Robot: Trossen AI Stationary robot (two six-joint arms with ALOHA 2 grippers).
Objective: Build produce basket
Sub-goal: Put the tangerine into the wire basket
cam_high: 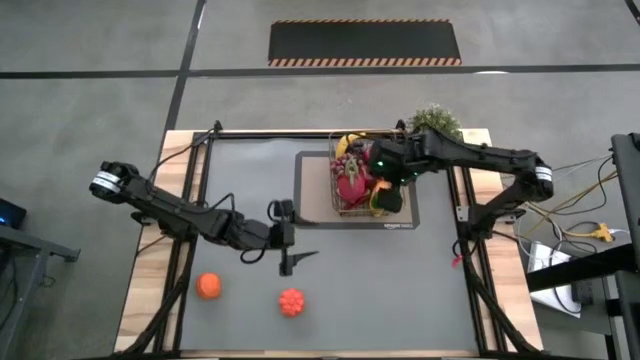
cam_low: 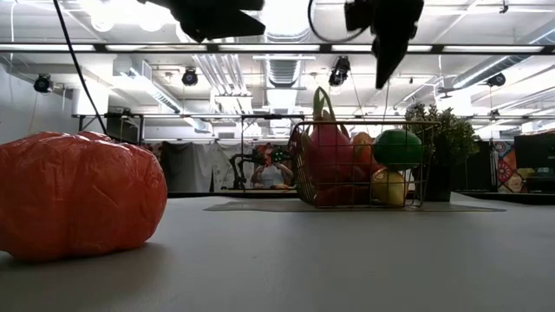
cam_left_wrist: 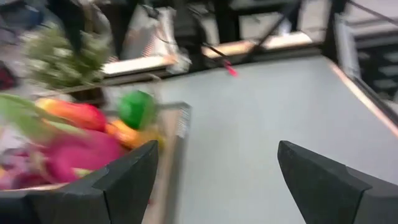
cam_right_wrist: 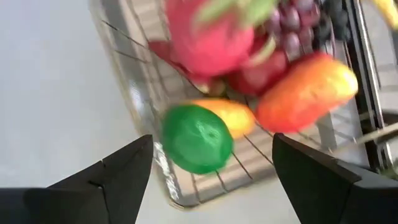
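Nearest the low cam: red bumpy fruit on tabletop (cam_high: 400, 280), front-left; an orange fruit sits just to its left, apart. Left gripper (cam_high: 287, 262) hangs above bare tabletop mid-left, fingers wide apart, holding nothing. Basket (cam_high: 341, 207) sits on mat (cam_high: 308, 190), right of centre toward the back, w/ pink dragon fruit (cam_right_wrist: 208, 37), grapes (cam_right_wrist: 292, 25), mango (cam_right_wrist: 305, 93) & green fruit (cam_right_wrist: 197, 138) inside. Right gripper (cam_high: 385, 165) hovers over basket's right side, fingers spread, nothing betw. them. Potted plant (cam_high: 436, 121) stands behind basket, near right edge.
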